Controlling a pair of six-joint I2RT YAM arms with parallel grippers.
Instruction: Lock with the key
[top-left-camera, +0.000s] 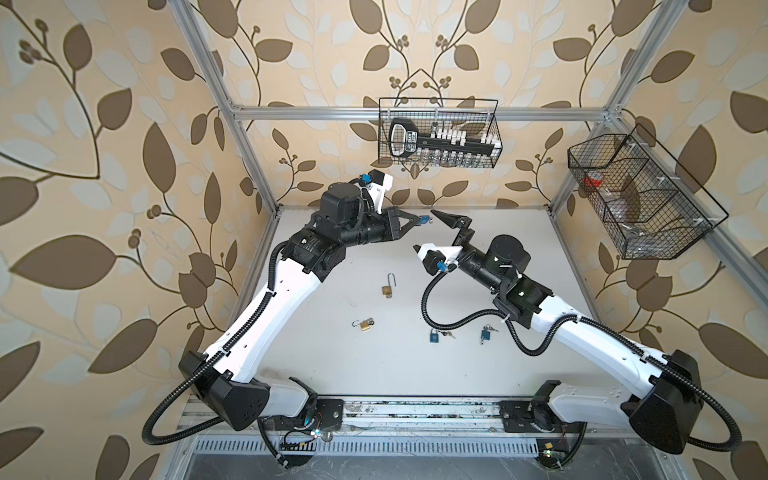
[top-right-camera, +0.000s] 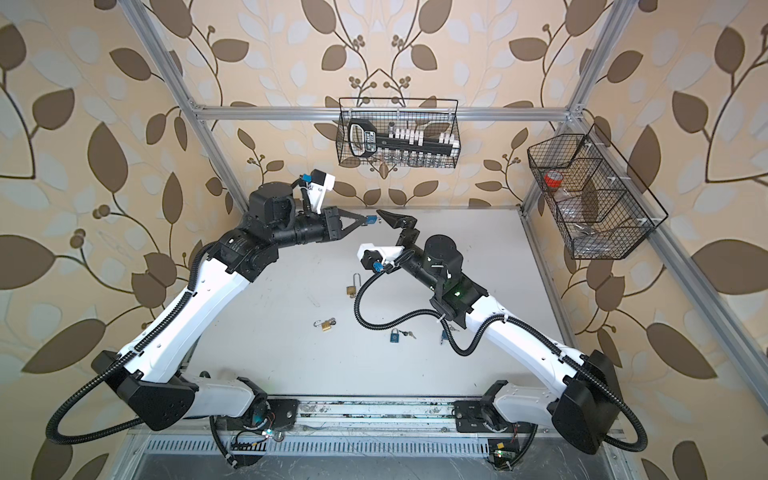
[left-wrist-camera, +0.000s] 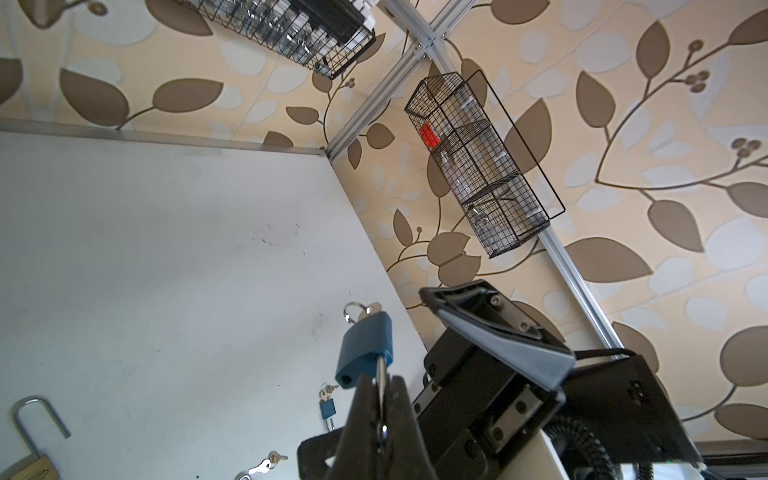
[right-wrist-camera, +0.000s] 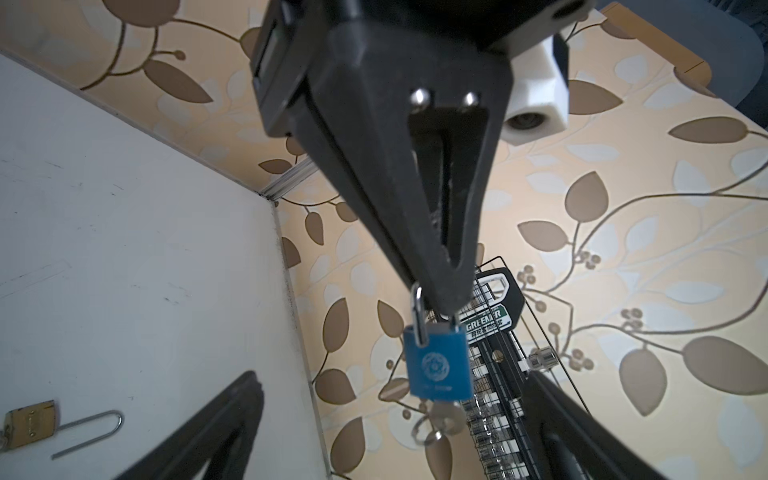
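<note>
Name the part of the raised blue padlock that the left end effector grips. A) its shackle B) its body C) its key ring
A: the left end effector is shut on the silver shackle, with the body of the blue padlock and its key ring beyond the tips.

Both top views look down from high over the near edge, taking in the whole table (top-left-camera: 332, 365) alike. The left wrist view rides close behind the left claw (left-wrist-camera: 379, 384), facing the far corner and side basket (left-wrist-camera: 490, 187). The right wrist view stares close at that claw toward the back basket (right-wrist-camera: 486, 419); both wrist views share the blue padlock (left-wrist-camera: 365, 345).
</note>
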